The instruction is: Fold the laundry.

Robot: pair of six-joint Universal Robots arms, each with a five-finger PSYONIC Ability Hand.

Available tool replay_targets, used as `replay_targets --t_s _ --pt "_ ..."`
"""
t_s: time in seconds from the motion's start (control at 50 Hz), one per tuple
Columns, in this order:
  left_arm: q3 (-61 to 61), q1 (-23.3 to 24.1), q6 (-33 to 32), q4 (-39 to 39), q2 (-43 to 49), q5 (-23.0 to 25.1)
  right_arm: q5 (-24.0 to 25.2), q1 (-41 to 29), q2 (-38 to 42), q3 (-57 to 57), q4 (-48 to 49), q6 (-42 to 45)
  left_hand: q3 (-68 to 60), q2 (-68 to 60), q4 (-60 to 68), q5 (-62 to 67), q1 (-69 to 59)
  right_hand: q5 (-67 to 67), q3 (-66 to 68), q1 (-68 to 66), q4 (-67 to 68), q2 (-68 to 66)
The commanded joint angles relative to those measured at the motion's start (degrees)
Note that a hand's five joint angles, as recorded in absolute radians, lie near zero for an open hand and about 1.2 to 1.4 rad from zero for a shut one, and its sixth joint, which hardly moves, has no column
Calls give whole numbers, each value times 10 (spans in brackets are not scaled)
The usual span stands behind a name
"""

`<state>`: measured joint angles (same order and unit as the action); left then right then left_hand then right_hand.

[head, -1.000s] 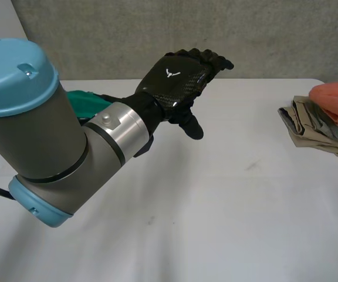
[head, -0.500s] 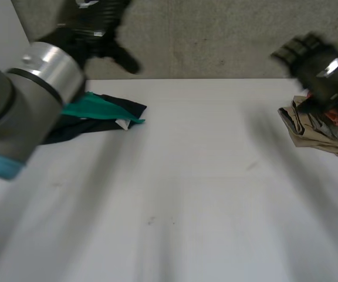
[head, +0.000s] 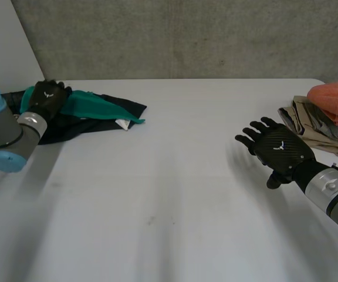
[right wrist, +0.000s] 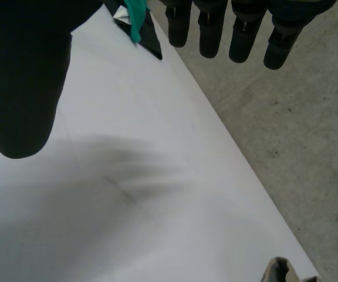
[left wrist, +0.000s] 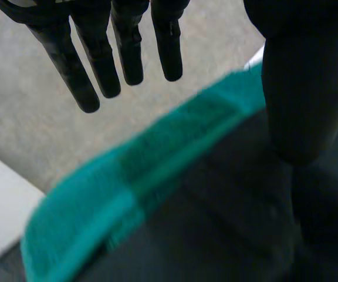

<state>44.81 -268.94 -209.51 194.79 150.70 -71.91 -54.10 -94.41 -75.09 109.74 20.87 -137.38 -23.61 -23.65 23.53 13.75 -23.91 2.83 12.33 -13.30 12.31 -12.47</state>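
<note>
The right hand is hovering open over bare counter, fingers straight, thumb apart, holding nothing. The folded pile is lying just beyond it, on its outer side. Farther off, the left hand is hanging open and empty over one end of the teal-and-black garment. The garment's long axis is running from that hand toward the right hand, so the left is much nearer. Half a second ago both hands were raised; both have come down.
</note>
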Motion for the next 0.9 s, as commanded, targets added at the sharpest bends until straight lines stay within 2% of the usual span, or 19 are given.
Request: replay_targets --t_s 0.02,0.12,0.22,0.32,0.34,0.36,0.42,0.44,0.56,0.66,0.72,0.74,0.8,0.82,0.9 --pt "0 -18 -1 -1 21 -14 2 1 2 2 3 0 -133 -133 134 132 -130 -28 -23 33 -23 25" --pt "6 -22 -26 2 28 -21 2 3 25 -1 4 1 -155 -155 156 154 -152 -28 -23 33 -23 25" --pt "16 -24 -71 23 22 -32 3 4 30 -1 4 1 -115 -115 116 114 -112 -28 -23 33 -23 25" --pt "37 -15 -72 35 7 -31 3 3 30 -1 4 1 -157 -156 158 156 -154 -28 -23 33 -23 25" --pt "40 -14 -72 35 2 -31 3 3 30 -1 4 1 -182 -182 183 181 -179 -28 -23 33 -23 25" --pt "44 -10 -73 35 -5 -31 3 3 30 -1 5 1 -292 -292 293 291 -289 -28 -23 33 -23 25" --pt "55 -8 -72 35 -10 -32 3 3 30 -2 5 1 -459 -459 460 458 -456 -28 -23 33 -23 25" --pt "67 -8 -73 35 -13 -32 3 3 30 -3 5 1 -563 -562 564 561 -560 -28 -23 33 -23 25" --pt "131 10 -77 37 -49 -47 2 3 32 -6 6 2 -564 -563 565 563 -561 -28 -23 33 -23 25" --pt "237 25 -73 38 -160 -61 2 3 31 -7 6 3 -564 -563 565 563 -561 -28 -23 33 -23 25" --pt "266 29 -75 37 -196 -60 1 3 31 -7 6 2 -564 -563 565 563 -561 -28 -23 33 -23 25" --pt "275 32 -77 32 -208 -62 1 3 31 -8 6 2 -508 -507 508 506 -505 -28 -23 33 -23 25" --pt "275 32 -77 31 -217 -63 2 3 30 -8 6 2 -96 -96 97 95 -93 -28 -23 33 -23 25" --pt "271 33 -77 32 -219 -65 2 3 31 -8 6 2 -55 -54 56 53 -52 -28 -23 33 -23 25" --pt "225 34 -69 33 -219 -63 3 3 31 -8 7 2 -53 -52 54 51 -50 -28 -23 33 -23 25"
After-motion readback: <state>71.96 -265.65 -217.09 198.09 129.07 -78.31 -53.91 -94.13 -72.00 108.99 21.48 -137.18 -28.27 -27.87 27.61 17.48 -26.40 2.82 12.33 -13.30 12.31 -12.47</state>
